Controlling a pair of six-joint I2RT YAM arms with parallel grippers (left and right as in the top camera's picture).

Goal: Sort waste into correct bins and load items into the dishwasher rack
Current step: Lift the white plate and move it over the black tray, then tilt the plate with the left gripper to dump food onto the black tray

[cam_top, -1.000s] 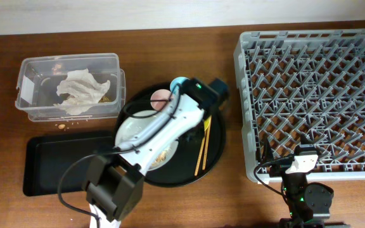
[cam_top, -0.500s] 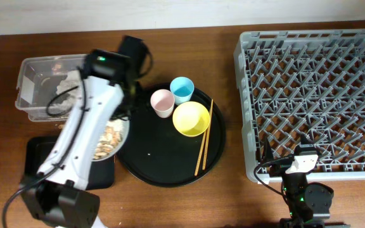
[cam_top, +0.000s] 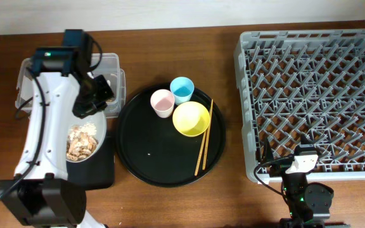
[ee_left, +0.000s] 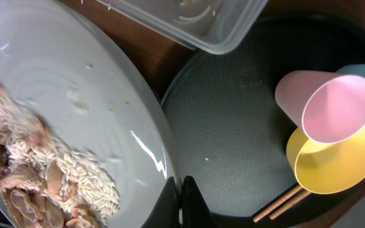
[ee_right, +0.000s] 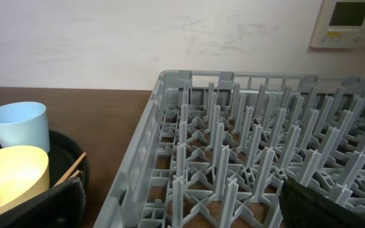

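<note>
The left pincer [ee_left: 181, 199] is clamped shut on the rim of the pale grey plate [ee_left: 75, 95], a smooth glossy disc with faint concentric rings. The plate is held above the shallow black rectangular tray [cam_top: 101, 170], beside the clear box. On it sits a clumped heap of food scraps [ee_left: 49, 183] — sticky white rice grains mixed with brownish meat bits. The clear plastic box [ee_left: 195, 22] has rounded corners and a few crumbs inside; the arm hides most of it from above.

On the large round black tray [cam_top: 170, 136], which has a fine matte texture, stand the small pink cup [cam_top: 162, 102], the light-blue cup [cam_top: 182, 90] and the yellow bowl [cam_top: 191, 118], all close together and empty. The wooden chopsticks [cam_top: 203, 142] lie side by side just right of the bowl.

The grey plastic rack [cam_top: 315, 95] — a square crate bristling with upright pegs — holds nothing, on the brown wooden worktop [cam_top: 233, 196]. The right pincer [ee_right: 182, 187] gapes wide at its near edge, gripping nothing.
</note>
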